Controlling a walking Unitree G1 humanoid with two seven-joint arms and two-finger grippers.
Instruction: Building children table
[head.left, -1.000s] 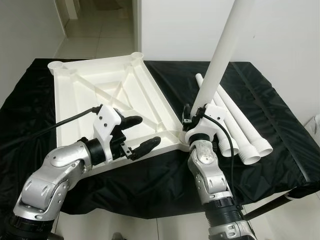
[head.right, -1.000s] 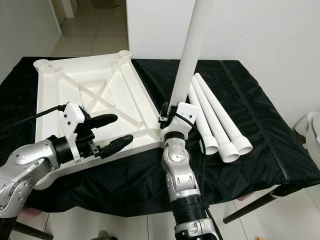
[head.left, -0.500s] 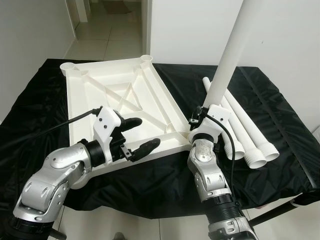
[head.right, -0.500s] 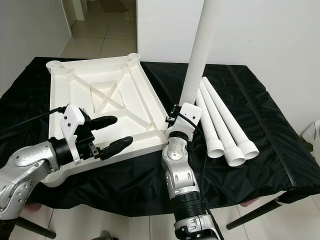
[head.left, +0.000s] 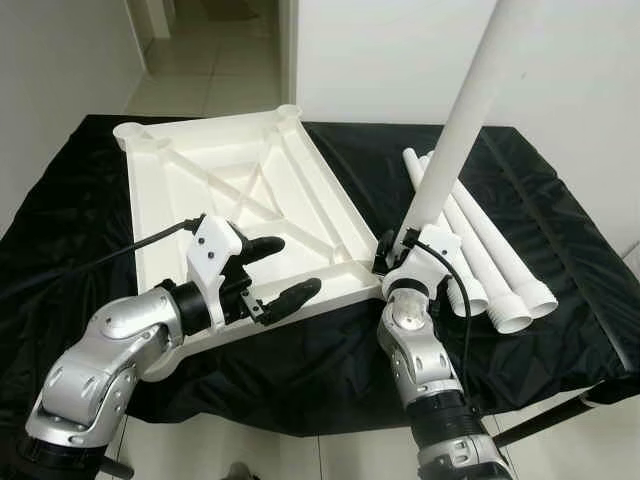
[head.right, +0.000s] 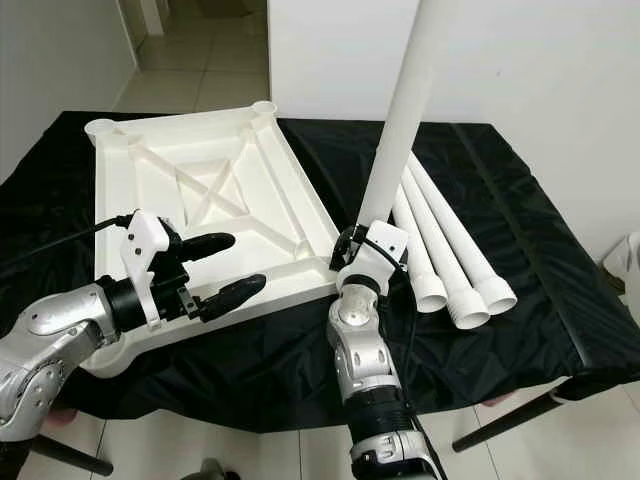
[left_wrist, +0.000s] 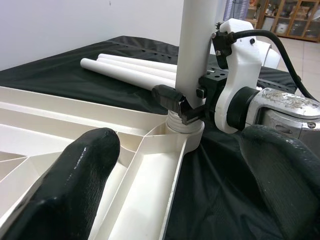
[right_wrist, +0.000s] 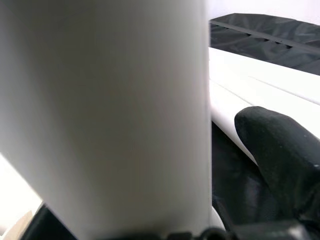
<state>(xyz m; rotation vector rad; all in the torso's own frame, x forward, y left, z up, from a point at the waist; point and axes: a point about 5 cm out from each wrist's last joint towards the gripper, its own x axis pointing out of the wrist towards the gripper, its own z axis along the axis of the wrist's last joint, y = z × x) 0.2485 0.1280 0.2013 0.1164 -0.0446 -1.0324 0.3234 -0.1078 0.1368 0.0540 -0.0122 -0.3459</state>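
Standing in the near right corner socket of the upturned white tabletop: one white leg, threaded end down, leaning a little to the right and running up out of frame. Open low around that leg, just above the socket: right gripper, black fingers apart on either side of the tube. Close against the right wrist camera, the leg's pale wall, with one dark fingertip beside it.

Lying ribs-up on a black cloth over the work table, the tabletop, with round sockets at its far corners and diagonal ribs crossing in the middle. Just right of the upright leg, three more legs flat on the cloth, side by side and touching, open flared ends toward the robot.

Hovering over the tabletop's near edge, left of the socket: left gripper, fingers spread wide and holding nothing, tips pointing toward the leg. Beyond the far edge, pale tiled floor and white wall.
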